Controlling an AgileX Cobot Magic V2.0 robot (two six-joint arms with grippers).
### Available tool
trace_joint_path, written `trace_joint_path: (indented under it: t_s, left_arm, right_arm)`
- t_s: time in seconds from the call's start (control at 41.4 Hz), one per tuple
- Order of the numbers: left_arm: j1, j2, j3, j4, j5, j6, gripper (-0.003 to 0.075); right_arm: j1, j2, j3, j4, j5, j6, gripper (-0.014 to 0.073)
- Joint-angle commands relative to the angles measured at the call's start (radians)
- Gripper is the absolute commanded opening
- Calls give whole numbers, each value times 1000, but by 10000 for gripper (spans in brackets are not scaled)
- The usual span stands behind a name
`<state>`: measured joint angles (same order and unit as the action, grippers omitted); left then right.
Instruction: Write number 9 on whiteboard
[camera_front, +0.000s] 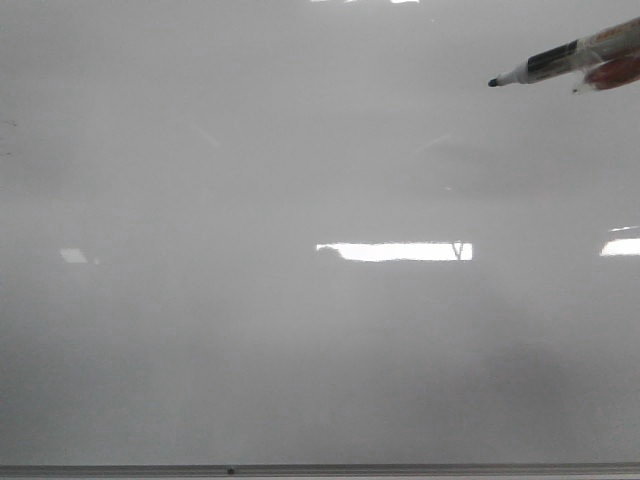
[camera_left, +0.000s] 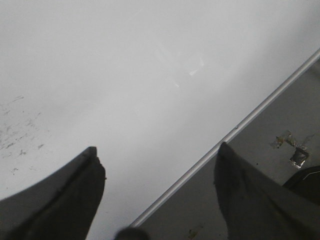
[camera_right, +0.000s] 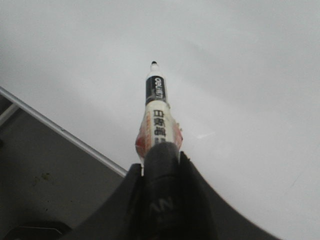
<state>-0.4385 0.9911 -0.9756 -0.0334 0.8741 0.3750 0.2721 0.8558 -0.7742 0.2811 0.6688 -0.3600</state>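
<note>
marker (camera_front: 560, 58): tip toward left, axis near-level | right jaws clamp it | left jaws wide | whiteboard (camera_front: 300, 350)

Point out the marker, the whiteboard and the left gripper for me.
marker (camera_front: 560, 58): front view, on its black band.
whiteboard (camera_front: 250, 150): front view, on its bare surface.
left gripper (camera_left: 157, 150): left wrist view, midway between its open fingertips.

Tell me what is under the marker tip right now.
Under the marker tip lies only bare whiteboard; no stroke of a 9 shows there. Whether the tip touches the board cannot be told. The right gripper covers the marker's rear end. The left gripper is open.
</note>
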Motion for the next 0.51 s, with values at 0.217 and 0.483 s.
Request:
trace_joint_path:
  t_s: [0.217,0.483]
  left_arm:
    - [9,9,-21,-24,-94,-15,463]
    - [9,11,-21,-24,-95,-15,463]
  right_arm:
    - [-9,108,-33,26,-280,4,-67]
    - [-9,214,-107,27,-322,4,-67]
